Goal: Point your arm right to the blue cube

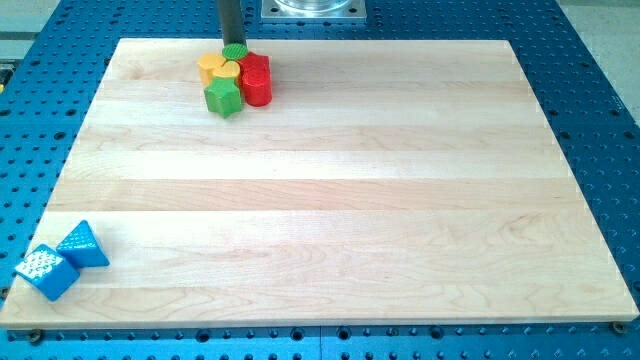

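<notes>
The blue cube (45, 271) lies at the board's bottom left corner, with a blue triangular block (83, 243) touching it on its upper right. My rod comes down at the view's top, and my tip (231, 44) ends just behind a cluster of blocks near the top edge, far from the blue cube. The cluster holds a small green block (235, 51) right at the tip, a yellow block (211, 67), a yellow heart-like block (229, 70), a red block (256, 66), a red cylinder (258, 89) and a green star-like block (224, 97).
The wooden board (330, 200) rests on a blue perforated table (600, 120). A metal arm base plate (313, 9) sits at the view's top middle.
</notes>
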Robot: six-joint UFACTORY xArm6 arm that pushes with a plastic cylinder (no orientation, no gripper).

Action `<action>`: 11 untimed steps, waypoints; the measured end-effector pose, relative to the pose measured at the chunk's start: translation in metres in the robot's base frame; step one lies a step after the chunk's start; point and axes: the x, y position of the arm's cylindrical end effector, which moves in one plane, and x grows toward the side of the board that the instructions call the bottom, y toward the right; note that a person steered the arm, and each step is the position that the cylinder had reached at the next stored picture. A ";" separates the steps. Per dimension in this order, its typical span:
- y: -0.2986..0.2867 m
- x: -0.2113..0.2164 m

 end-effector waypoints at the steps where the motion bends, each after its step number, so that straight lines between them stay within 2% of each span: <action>1: 0.000 0.000; 4: -0.002 0.000; 5: 0.030 -0.012; 6: 0.093 0.022; 7: 0.118 0.138; 8: 0.047 0.244; 9: -0.057 0.327; 10: -0.072 0.411; 11: -0.091 0.412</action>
